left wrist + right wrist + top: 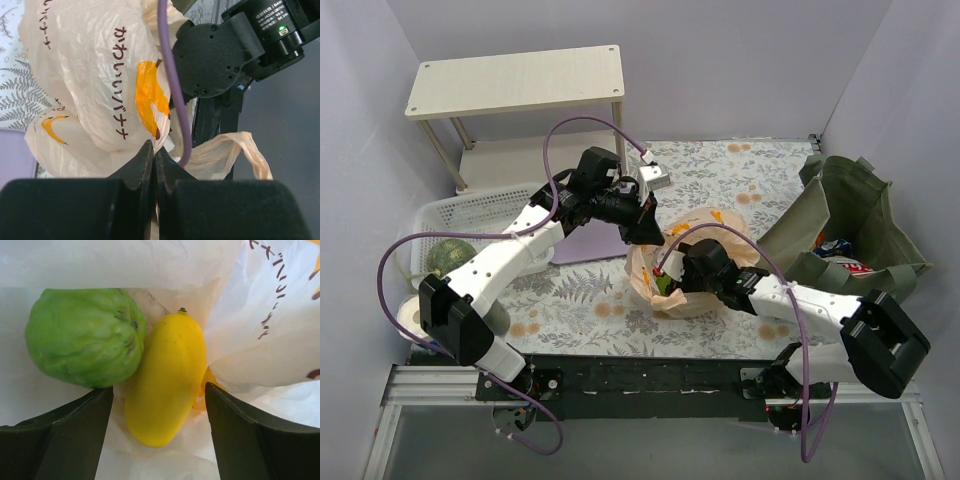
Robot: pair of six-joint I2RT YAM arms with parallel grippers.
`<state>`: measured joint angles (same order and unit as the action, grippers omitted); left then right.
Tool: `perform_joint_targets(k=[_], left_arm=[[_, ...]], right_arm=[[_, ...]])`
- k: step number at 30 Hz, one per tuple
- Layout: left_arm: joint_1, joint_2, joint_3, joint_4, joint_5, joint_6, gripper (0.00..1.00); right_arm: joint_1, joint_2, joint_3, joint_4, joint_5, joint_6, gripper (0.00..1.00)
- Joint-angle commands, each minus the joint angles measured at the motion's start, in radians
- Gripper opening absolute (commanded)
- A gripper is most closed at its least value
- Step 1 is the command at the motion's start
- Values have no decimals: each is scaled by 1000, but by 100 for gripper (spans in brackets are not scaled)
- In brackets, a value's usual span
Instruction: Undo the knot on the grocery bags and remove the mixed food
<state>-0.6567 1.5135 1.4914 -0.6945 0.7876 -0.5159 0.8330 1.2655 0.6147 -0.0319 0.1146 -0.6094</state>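
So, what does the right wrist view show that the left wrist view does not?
Only the right wrist view: a bumpy round green fruit and a smooth oval yellow fruit, touching, inside the thin peach-orange plastic bag, ahead of the open right pincer. Only the left wrist view: the left pincer, shut on that bag, a purple cable and the right arm's black housing. Both: the bag and its dark lettering.

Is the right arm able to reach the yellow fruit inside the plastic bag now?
Probably yes. The right end effector is open inside the bag, and the yellow fruit lies uncovered between its fingers. The green fruit touches it on one side and could be bumped.
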Motion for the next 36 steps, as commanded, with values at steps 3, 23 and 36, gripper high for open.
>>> perform_joint_targets(k=[3,23,36], left_arm=[[12,-19,-26,13,35,21,0],[42,-13,-111,105,-82,31,0],[49,10,70,24,74,24,64]], right_arm=[[-52,100,-12,138,-27,-66,82],[-133,-356,137,-402,-339,-24,5],[-169,-502,129,-438,-311,71,2]])
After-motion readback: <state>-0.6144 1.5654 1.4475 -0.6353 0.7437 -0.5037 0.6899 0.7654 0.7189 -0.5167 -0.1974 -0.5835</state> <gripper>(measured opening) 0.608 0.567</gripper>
